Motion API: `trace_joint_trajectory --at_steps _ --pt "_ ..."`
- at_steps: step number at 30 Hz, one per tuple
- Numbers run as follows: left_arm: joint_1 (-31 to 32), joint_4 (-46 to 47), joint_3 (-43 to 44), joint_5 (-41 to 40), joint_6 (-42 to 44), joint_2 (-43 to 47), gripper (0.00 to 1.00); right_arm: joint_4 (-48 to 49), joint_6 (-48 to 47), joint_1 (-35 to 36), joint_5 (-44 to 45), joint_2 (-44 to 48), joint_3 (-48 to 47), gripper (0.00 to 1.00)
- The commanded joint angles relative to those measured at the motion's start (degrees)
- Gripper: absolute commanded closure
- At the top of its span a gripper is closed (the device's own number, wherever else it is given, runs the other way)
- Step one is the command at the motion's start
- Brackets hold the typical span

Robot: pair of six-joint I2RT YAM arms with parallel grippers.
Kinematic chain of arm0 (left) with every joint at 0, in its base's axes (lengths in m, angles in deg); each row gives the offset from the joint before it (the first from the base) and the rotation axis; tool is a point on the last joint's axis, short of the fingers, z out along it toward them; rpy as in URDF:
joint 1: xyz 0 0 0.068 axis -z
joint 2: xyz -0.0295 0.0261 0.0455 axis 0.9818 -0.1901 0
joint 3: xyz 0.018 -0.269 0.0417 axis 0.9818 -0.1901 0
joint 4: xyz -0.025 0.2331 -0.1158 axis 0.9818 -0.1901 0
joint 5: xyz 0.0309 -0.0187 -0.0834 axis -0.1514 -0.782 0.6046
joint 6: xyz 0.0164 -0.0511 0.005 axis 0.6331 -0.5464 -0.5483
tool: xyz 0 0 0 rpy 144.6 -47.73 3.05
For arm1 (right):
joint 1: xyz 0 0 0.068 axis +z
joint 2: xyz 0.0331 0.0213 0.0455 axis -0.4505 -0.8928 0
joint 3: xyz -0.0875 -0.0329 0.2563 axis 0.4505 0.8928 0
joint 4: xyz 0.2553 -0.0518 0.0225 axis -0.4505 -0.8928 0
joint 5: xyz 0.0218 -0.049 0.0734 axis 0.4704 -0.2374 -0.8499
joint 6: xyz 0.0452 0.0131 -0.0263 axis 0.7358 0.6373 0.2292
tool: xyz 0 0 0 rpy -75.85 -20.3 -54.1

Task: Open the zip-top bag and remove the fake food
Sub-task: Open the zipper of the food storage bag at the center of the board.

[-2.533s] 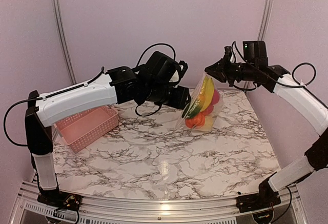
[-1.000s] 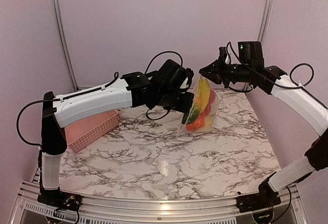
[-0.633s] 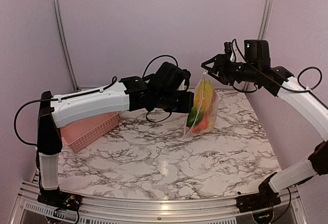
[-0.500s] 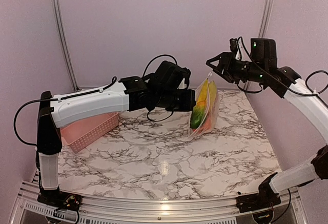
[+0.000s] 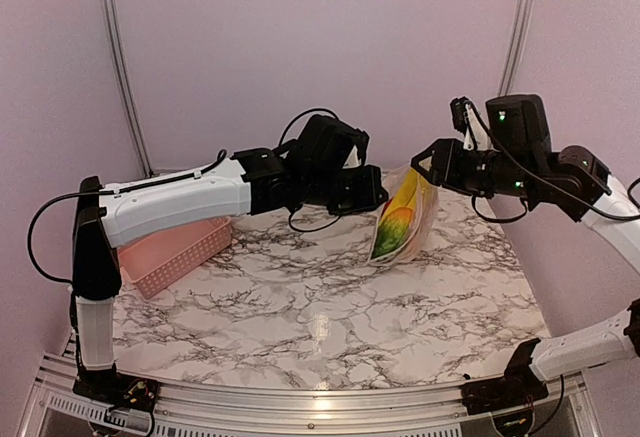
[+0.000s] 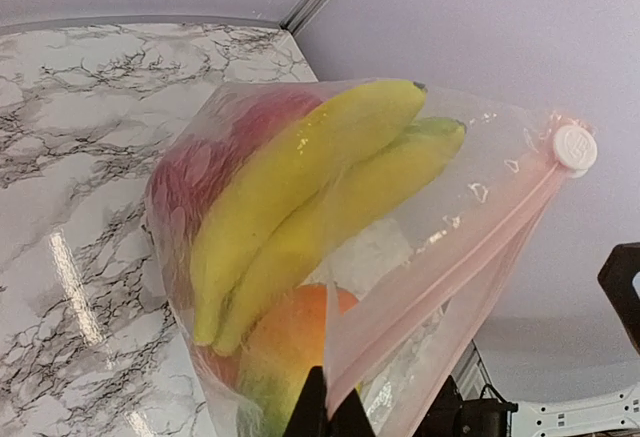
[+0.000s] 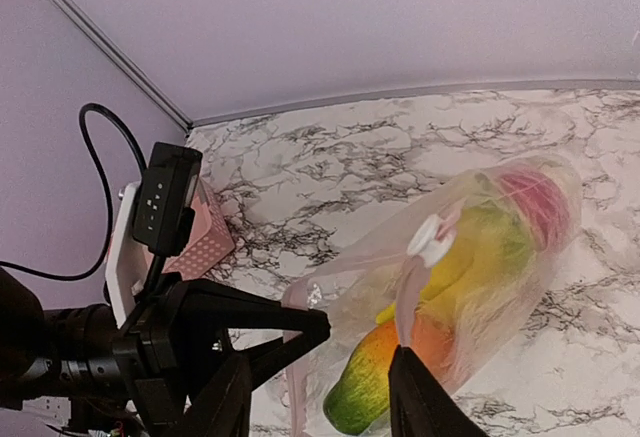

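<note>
The zip-top bag point(image 5: 405, 219) hangs above the marble table from my left gripper point(image 5: 378, 195), which is shut on the end of its pink zip strip point(image 6: 440, 267). In the left wrist view the fingertips point(image 6: 328, 419) pinch that strip, and the white slider point(image 6: 575, 147) sits at its far end. The fake food shows through the plastic: yellow bananas point(image 6: 320, 187), a red-pink piece and an orange-green fruit point(image 7: 380, 387). My right gripper point(image 5: 422, 167) is open just right of the bag's top. In its own view point(image 7: 320, 407) the jaws stand wide apart below the slider point(image 7: 430, 237), with a pink flap by the right finger.
A pink slatted basket point(image 5: 170, 247) stands at the table's left, under the left arm. The marble table point(image 5: 300, 297) ends at a metal rail in front. Pink walls close the back and right, close to the right arm.
My right gripper opened, let go of the bag's top and drew back to the right at about the same height. The bag swung edge-on and now hangs from the left gripper alone.
</note>
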Motion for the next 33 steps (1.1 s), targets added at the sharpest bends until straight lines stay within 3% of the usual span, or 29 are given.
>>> trace_joint_trajectory --at_steps 1,8,16,23,33 --pt "-0.54 3.14 -0.5 1.04 -1.62 1.92 1.0 -8.51 2.74 5.83 11.67 1.44 -0.15 0.54" --pt "-0.85 3.57 -0.06 2.82 -1.79 1.49 1.0 -10.84 10.45 12.91 15.99 0.98 5.79 0.61" --pt "-0.99 3.75 -0.62 3.15 -1.69 1.81 1.0 -9.75 15.6 12.96 18.22 3.69 12.2 0.62" --pt "-1.16 4.37 -1.42 3.37 -1.61 2.23 1.0 -3.06 16.54 12.97 17.88 4.93 16.21 0.64" --pt "-0.99 2.74 -1.24 2.54 0.18 3.97 1.0 -0.2 16.04 13.03 17.43 3.39 15.96 0.66"
